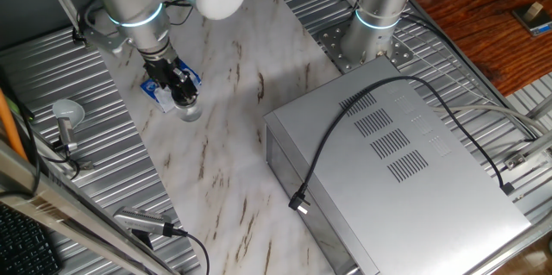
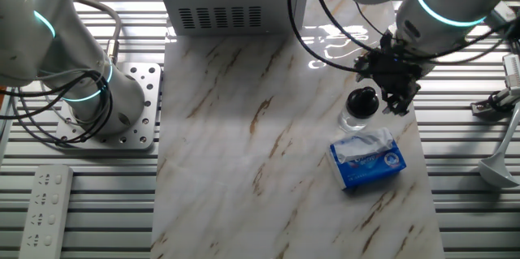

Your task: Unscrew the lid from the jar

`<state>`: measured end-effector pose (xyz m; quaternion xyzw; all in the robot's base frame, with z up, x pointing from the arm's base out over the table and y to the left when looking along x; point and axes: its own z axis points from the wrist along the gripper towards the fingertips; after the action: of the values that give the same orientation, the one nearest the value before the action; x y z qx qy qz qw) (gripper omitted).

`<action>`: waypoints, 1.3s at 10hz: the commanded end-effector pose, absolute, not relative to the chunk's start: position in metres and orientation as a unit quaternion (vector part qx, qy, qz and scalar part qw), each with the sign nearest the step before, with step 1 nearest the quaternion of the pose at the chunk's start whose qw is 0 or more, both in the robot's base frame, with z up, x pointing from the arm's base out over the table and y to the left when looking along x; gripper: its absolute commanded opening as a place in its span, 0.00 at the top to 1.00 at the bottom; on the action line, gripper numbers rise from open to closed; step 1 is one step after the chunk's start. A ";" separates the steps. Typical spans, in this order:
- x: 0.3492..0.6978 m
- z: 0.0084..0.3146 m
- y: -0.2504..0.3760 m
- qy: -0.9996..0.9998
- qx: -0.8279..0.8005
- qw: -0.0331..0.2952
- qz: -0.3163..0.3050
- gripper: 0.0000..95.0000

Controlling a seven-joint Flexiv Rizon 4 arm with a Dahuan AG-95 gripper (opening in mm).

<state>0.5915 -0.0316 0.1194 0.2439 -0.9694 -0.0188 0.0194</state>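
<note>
The small clear jar (image 1: 189, 111) stands on the marble board with its black lid (image 1: 184, 96) on top. It shows in both fixed views (image 2: 356, 118), with the lid (image 2: 363, 100) in full sight in one. My gripper (image 1: 177, 85) hangs just above and beside the lid, its black fingers (image 2: 390, 101) a little to the side of the cap and not around it. The jaws stand slightly apart and hold nothing. The jar stands upright next to the blue-and-white packet (image 2: 367, 160).
A large grey metal box (image 1: 392, 159) with a black cable over it fills one side of the board. A white ladle lies off the board's edge. A second arm's base (image 2: 106, 105) sits on the ribbed table.
</note>
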 end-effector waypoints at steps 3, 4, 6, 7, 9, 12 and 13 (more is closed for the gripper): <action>0.592 0.114 -0.033 -0.987 0.151 0.016 -0.044 0.20; 0.592 0.114 -0.033 -0.988 0.145 0.015 -0.044 0.20; 0.592 0.112 -0.033 -0.991 0.131 0.015 -0.039 0.20; 0.592 0.112 -0.033 -0.992 0.124 0.015 -0.036 0.20; 0.592 0.111 -0.033 -0.993 0.114 0.016 -0.022 0.20; 0.590 0.108 -0.034 -0.995 0.095 0.013 -0.015 0.20; 0.590 0.107 -0.034 -0.996 0.091 0.012 -0.015 0.20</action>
<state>0.5901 -0.0338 0.1060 0.0894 -0.9958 -0.0147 0.0119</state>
